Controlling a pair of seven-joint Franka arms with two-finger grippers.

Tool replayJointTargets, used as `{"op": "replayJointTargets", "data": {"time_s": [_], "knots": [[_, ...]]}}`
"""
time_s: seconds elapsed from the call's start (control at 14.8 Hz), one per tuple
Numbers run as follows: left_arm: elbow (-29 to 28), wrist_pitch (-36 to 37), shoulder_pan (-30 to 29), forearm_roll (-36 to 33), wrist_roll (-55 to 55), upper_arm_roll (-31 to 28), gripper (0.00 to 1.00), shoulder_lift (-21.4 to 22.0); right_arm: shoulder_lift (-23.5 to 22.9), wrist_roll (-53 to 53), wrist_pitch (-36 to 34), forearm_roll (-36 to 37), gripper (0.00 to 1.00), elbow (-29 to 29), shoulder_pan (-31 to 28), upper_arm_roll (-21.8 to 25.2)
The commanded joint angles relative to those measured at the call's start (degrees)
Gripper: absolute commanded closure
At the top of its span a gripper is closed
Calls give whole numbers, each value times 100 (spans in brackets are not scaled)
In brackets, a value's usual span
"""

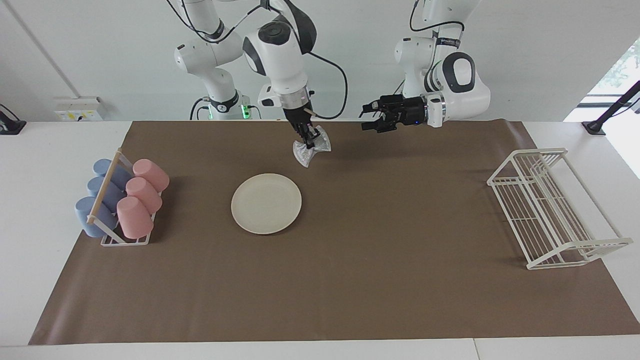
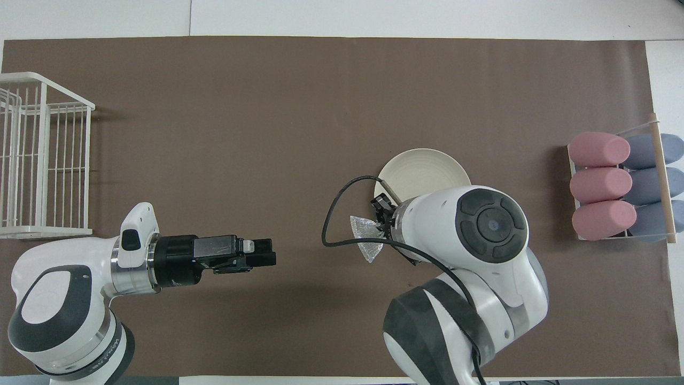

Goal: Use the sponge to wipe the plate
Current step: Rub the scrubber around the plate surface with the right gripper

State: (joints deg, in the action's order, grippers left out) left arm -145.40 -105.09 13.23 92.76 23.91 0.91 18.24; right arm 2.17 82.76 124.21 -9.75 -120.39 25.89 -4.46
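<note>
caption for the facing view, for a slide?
Right gripper carries the sponge above the mat toward the plate; left gripper open, empty.

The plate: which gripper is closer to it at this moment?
Right. The right gripper, shut on the sponge, hangs in the air over the mat just by the plate. The left gripper, open, is up over the mat toward the left arm's end, well off the plate.

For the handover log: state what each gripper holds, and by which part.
Right gripper holds the sponge, pinched at its middle, so both ends flare out, above the mat near the plate. Left gripper is open and holds nothing.
</note>
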Motion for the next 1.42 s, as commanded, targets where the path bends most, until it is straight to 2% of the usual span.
{"op": "replayJointTargets", "data": {"time_s": [0.0, 0.07, 0.27, 0.61, 0.74, 0.94, 1.08, 1.35], "knots": [[-76, -370, 66, 50, -9, -13, 0, 153, -453, -128, 1294, 79, 100, -527, -312, -64], [-59, -633, 109, 49, -26, 5, 0, 145, -480, -224, 1734, 79, 100, -729, -426, -64], [11, -1153, 101, -519, -140, 111, 0, 188, -472, -445, 1975, 70, 100, -1091, -585, -64], [336, -1312, -267, -2469, -904, 111, 0, 154, -866, -505, 2291, 0, 100, -1188, -629, -64], [582, -1312, -469, -3557, -1421, 119, 0, 136, -1051, -935, 2616, -9, 100, -1214, -682, -64], [838, -1295, -523, -4947, -1933, 120, 0, 57, -1078, -1838, 2635, 0, 100, -1215, -1137, -64], [856, -1303, -654, -5503, -1942, 120, 0, 48, -1105, -2429, 2635, -9, 100, -1215, -1445, -64], [865, -1321, -655, -6698, -2328, 120, 0, 30, -1096, -2379, 2626, 0, 100, -1215, -1385, -72]]}}
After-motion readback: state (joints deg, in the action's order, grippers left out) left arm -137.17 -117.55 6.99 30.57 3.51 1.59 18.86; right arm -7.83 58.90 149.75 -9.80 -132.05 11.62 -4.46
